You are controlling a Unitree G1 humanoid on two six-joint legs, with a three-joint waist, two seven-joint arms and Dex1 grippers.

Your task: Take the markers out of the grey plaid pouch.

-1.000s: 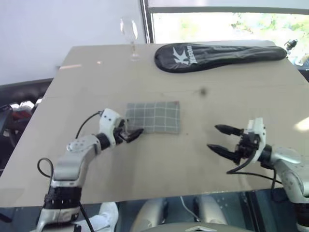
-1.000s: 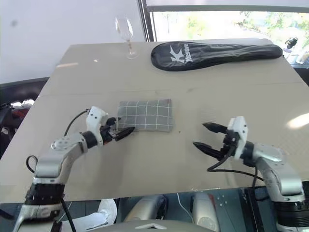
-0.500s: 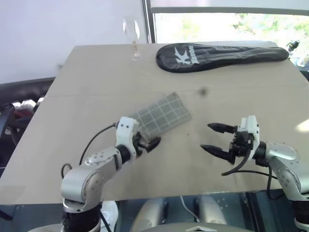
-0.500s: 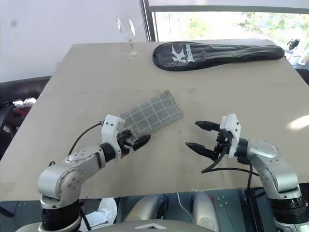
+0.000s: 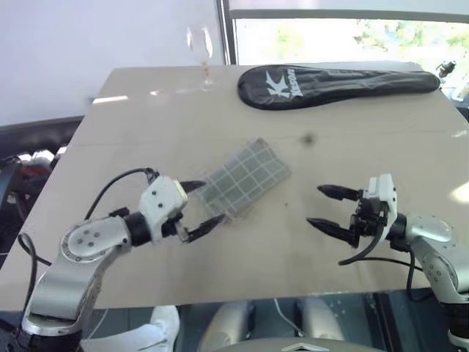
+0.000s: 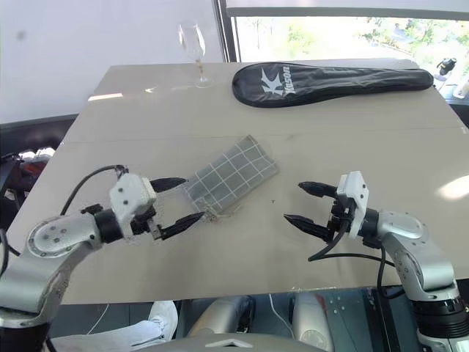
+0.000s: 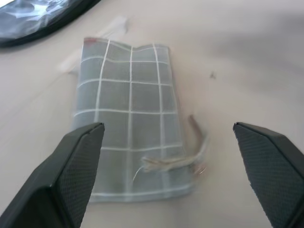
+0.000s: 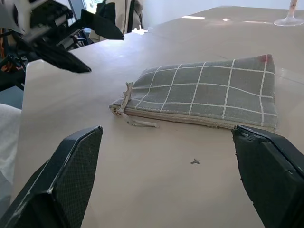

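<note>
Grey plaid pouch [image 5: 243, 178] lies flat on the tan surface [image 5: 330, 158], turned diagonally, roughly mid-surface and closer to the robot's left side. Its near end carries a pale zipper pull cord [image 8: 127, 105] trailing onto the surface. Pouch looks closed; no markers can be made out, a small reddish spot shows at its far corner [image 8: 262, 58] but cannot tell what it is.

Left end effector [image 5: 196, 207] sits just beside the near end of the pouch, fingers spread wide, one fingertip above the pouch corner and the other lower, near the pull cord; nothing held, and whether a tip touches the fabric cannot be told. In the left wrist view the pouch lies between and beyond the two spread fingers [image 7: 71, 164].

Right end effector [image 6: 302, 204] hovers above the surface well apart from the pouch, on the robot's right, pointing toward the left, fingers spread, empty.

At the far edge of the surface: a long black racket cover [image 5: 333, 83] with white lettering, and a clear wine glass [image 5: 199, 53] standing upright near its left end, apart from it.
</note>
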